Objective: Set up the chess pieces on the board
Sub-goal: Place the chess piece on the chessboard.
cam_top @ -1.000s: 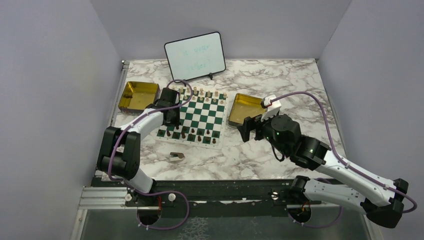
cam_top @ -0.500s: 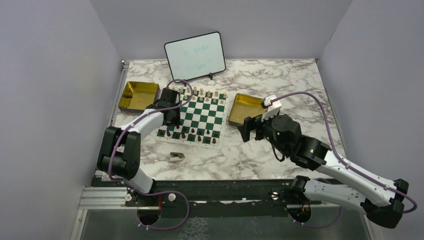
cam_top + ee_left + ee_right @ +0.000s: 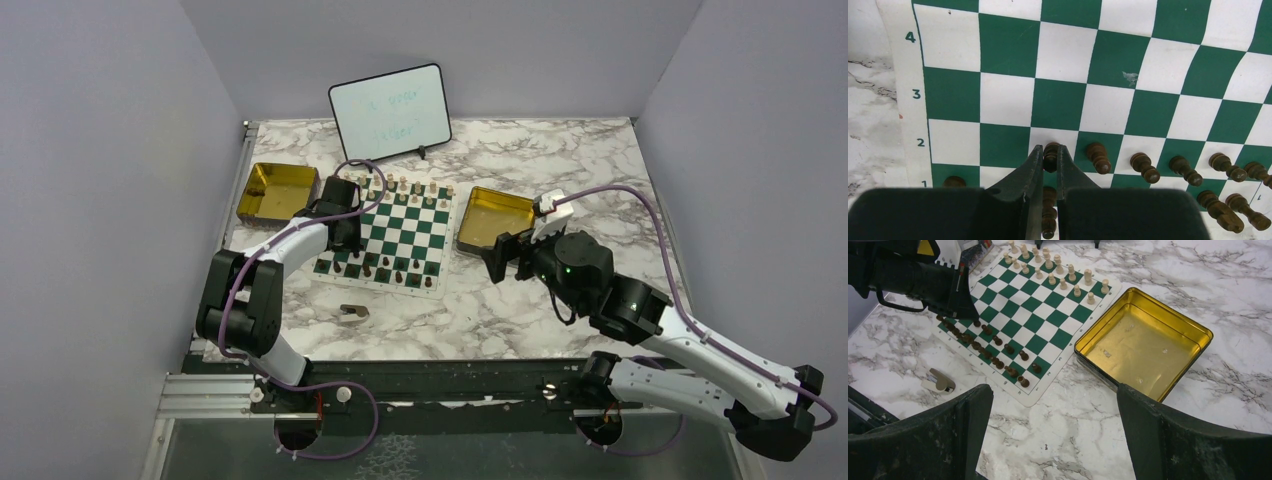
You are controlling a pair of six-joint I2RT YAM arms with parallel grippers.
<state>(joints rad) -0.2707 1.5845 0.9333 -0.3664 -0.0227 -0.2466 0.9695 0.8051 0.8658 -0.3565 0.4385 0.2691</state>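
At the board's [image 3: 1013,95] near left, our left claw [image 3: 1049,162] pinches a pawn [image 3: 1051,149] by the head, which we judge light, stiff and tippy; right claw [image 3: 1050,400] spread.

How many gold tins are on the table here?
2. The left tin lies off the board's left edge; the right tin lies off its right edge. No others seem hidden.

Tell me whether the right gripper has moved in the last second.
Yes, slightly: in the top view the right gripper has slid right along the near edge of the gold tin, away from the board.
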